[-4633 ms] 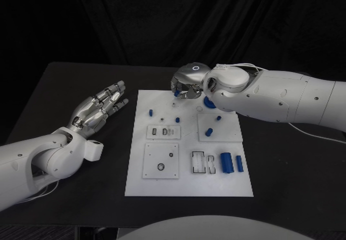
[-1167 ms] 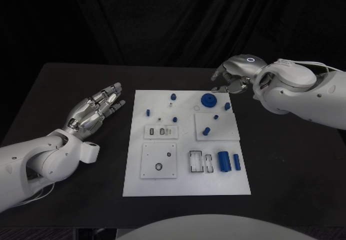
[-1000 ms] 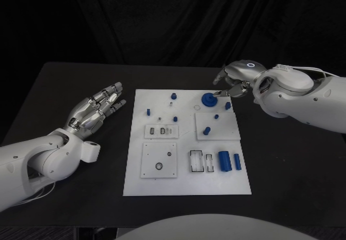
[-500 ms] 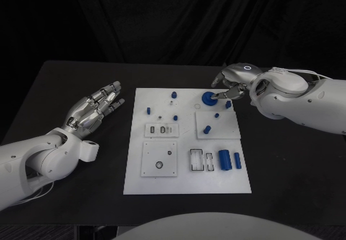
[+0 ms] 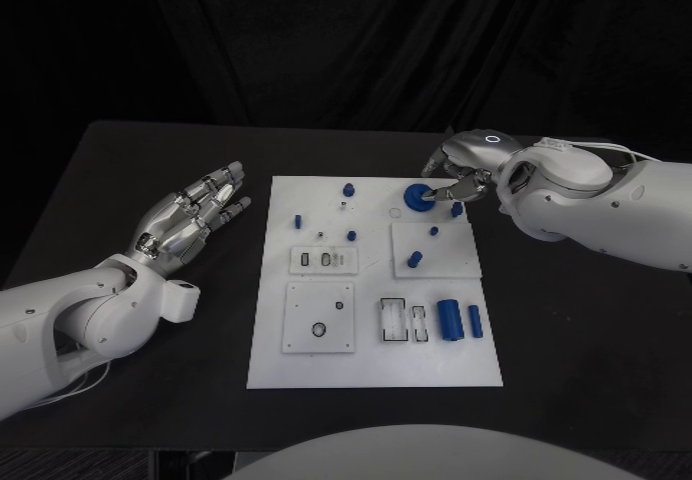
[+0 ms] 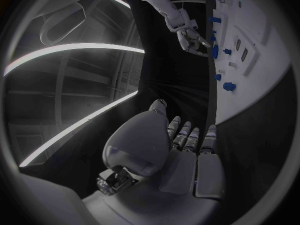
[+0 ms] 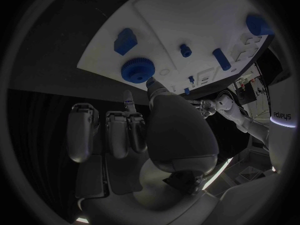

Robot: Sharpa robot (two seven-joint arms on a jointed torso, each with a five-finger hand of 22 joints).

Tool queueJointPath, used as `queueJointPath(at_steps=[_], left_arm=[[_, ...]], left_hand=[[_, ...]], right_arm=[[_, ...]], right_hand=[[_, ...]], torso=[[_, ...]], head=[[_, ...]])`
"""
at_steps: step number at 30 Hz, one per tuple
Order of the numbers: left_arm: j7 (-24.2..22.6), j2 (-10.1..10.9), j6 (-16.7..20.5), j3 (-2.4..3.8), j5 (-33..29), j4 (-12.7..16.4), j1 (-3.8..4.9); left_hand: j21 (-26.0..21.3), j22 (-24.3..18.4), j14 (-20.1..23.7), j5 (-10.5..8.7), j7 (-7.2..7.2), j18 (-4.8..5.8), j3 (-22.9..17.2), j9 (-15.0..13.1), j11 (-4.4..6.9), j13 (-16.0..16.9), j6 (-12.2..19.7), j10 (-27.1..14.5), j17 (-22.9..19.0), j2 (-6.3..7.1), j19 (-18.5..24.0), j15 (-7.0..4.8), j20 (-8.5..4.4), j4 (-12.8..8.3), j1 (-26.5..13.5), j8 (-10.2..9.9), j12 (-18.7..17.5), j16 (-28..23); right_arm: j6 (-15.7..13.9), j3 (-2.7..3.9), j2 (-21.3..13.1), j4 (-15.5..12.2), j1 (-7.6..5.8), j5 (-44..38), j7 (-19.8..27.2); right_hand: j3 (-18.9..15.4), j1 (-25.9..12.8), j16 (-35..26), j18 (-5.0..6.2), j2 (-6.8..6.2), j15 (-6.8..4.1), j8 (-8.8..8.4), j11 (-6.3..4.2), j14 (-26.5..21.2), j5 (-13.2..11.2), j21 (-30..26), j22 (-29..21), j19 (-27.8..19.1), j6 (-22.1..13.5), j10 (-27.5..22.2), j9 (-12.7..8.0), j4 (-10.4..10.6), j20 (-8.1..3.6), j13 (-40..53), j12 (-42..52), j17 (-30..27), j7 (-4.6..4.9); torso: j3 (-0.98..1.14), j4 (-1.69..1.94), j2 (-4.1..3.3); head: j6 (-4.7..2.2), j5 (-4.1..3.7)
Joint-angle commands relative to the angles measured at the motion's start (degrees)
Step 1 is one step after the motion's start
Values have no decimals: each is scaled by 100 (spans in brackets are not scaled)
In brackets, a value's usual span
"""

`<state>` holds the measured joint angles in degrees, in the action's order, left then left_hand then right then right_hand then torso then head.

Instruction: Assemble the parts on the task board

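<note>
The right silver many-fingered hand [image 5: 464, 170] is hanging over the far right corner of the white rectangular task board [image 5: 375, 370], with the round blue knurled wheel-shaped part [image 5: 417, 197] lying just beside its fingertips, on the side toward the board's middle. In the right wrist view one fingertip [image 7: 152, 84] is reaching right up to the wheel's [image 7: 138, 70] rim; whether it is touching I cannot tell. Nothing is showing inside this hand but it is shut, so whether it is holding anything I cannot tell. The wheel is sitting flat, its axis pointing up, so it has no long side to line up with.

The right hand is by far the nearer one. The left silver hand [image 5: 195, 215] is hovering open over the black bench [image 5: 130, 150] just short of the board's left edge.

A short blue peg [image 5: 456, 210] is standing just beside the wheel, under the right hand, and is probably the thing most likely to be knocked. A small blue block [image 5: 348, 188] is lying farther along the same far edge
</note>
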<state>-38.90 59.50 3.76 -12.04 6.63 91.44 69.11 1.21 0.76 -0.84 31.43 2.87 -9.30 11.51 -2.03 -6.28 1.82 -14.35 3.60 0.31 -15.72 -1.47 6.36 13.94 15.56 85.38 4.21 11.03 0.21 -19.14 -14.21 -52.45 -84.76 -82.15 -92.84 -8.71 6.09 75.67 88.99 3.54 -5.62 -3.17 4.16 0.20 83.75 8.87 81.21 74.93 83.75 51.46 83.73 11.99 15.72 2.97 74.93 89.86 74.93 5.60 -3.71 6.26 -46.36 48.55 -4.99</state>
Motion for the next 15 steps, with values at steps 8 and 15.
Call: queueJointPath(at_steps=[8,15], left_arm=[[-832,-19,-97,0,8,-20,12],[-827,-30,-117,-5,8,-35,11]], left_hand=[[17,0,1,27,49,-111,-17,-5,0,-9,11,-33,2,-2,0,34,32,-29,65,-3,-35,23],[19,1,0,28,51,-111,-18,-5,-1,-10,11,-35,3,-2,-2,36,34,-31,67,-3,-38,24]], right_arm=[[118,3,70,79,107,-12,-178],[150,3,122,134,149,-12,-217]], right_hand=[[0,109,67,-129,-5,7,39,34,609,65,82,991,155,135,627,19,-68,21,1507,14,1457,28],[-11,98,51,-122,-7,12,46,41,601,41,58,978,140,156,627,25,-62,25,1507,14,1434,35]], torso=[[0,3,-2],[3,4,-3]], head=[[-1,-3],[-1,2]])
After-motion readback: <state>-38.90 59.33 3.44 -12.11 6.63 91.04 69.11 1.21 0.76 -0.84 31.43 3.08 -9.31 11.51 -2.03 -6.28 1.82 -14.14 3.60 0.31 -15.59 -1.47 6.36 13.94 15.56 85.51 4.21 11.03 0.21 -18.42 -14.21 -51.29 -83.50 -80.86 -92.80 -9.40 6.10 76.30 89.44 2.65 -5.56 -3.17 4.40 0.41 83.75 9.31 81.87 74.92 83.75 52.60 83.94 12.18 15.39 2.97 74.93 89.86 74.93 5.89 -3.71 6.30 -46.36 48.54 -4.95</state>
